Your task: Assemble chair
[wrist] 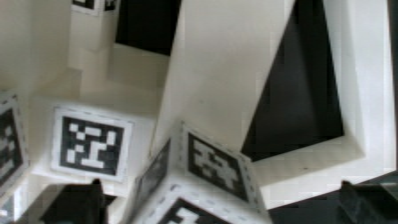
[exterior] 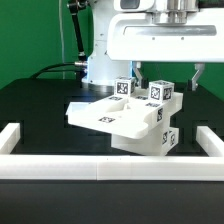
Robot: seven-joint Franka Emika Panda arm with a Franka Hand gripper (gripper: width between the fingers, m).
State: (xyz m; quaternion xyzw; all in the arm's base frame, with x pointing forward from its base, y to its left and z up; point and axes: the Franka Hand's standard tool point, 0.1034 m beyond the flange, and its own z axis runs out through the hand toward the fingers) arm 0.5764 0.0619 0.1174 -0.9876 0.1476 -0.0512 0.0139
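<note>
The chair point(exterior: 130, 118) is a cluster of white blocky parts with black-and-white tags, joined in the middle of the black table. A flat slab sticks out toward the exterior view's left, and tagged posts point(exterior: 158, 93) rise at its back. My gripper point(exterior: 165, 78) hangs just above these posts, jaws wide apart, one finger on each side. In the wrist view the gripper point(wrist: 217, 205) straddles a tagged white post point(wrist: 214, 165). The dark fingertips point(wrist: 71, 205) stand clear of it on both sides. Nothing is held.
A long plain white border rail point(exterior: 100, 166) runs along the table's front and turns up both sides point(exterior: 15, 135). The white robot base point(exterior: 100, 65) stands behind the chair, with a green backdrop beyond. Black table shows around the parts.
</note>
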